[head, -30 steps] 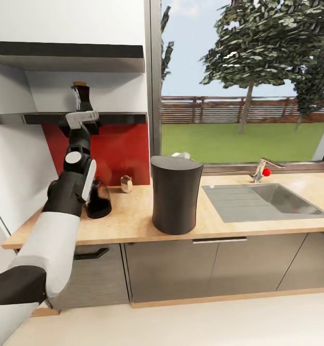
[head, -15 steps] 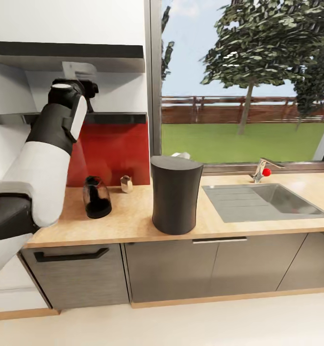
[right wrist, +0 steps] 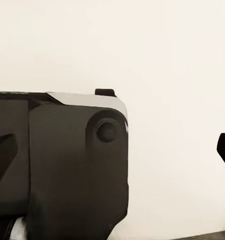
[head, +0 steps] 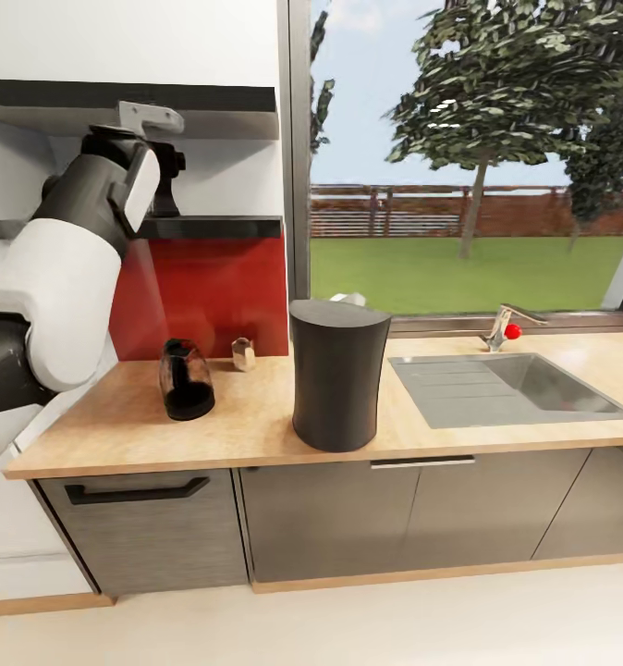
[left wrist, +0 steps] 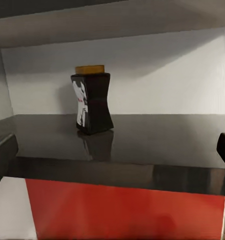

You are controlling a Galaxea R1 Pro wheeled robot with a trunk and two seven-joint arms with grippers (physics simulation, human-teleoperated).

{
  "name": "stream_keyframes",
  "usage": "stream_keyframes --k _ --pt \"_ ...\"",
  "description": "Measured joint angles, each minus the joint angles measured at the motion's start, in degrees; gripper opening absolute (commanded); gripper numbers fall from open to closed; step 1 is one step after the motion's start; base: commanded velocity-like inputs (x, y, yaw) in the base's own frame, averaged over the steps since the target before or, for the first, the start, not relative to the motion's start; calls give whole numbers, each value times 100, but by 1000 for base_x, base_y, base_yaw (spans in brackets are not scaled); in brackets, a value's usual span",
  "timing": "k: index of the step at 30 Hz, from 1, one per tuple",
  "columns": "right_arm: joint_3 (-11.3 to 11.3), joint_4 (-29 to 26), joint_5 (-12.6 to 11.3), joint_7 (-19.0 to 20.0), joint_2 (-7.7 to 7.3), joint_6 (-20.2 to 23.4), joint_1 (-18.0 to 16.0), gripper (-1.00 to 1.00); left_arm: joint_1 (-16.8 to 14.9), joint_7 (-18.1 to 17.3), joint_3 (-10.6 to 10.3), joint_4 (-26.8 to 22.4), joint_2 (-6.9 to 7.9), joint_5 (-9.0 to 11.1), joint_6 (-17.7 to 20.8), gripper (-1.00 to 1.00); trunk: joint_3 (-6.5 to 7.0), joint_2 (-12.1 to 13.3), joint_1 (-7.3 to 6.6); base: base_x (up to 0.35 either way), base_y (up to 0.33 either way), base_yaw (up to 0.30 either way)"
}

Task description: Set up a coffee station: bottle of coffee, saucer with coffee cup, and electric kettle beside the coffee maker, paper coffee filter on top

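The bottle of coffee [left wrist: 92,102] is black with an orange lid and a white label, and stands upright on the dark kitchen shelf [left wrist: 157,135]. My left gripper [left wrist: 112,150] is open at shelf height, short of the bottle, with its fingertips [left wrist: 3,150] wide apart and nothing between them. In the head view my raised left arm [head: 80,231] covers most of the bottle [head: 166,199]. A tall black cylinder [head: 337,375], a dark glass pot [head: 187,379] and a small beige cup-like thing [head: 243,353] stand on the wooden countertop [head: 256,425]. My right gripper [right wrist: 112,155] is open and faces a white wall.
A second shelf [head: 164,97] hangs close above the arm. A red backsplash [head: 219,287] lies under the bottle's shelf. A sink [head: 524,384] with a tap [head: 504,326] is set into the counter at the right, under the window. Grey cabinets [head: 348,518] run below.
My left arm has lifted from below the shelf up to shelf height, and its forearm has swung to the left. The things on the counter have stayed put.
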Motion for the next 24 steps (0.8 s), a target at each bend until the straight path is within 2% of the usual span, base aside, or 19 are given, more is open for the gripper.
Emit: stream_keyframes --k 4,8,18,24 --pt "8 59 -2 -91 30 53 -11 100 130 130 54 130 -37 -46 -49 100 0 1 0 0 0 0" --pt "8 113 -19 -104 -90 63 -25 100 260 178 101 254 -37 7 -51 100 0 0 0 0 0 0" --pt "9 194 -24 -106 -141 59 -19 100 583 180 121 -63 -39 16 -34 100 0 0 0 0 0 0" --pt "10 231 -27 -102 -142 55 -19 100 775 175 115 -201 -26 16 150 100 0 0 0 0 0 0"
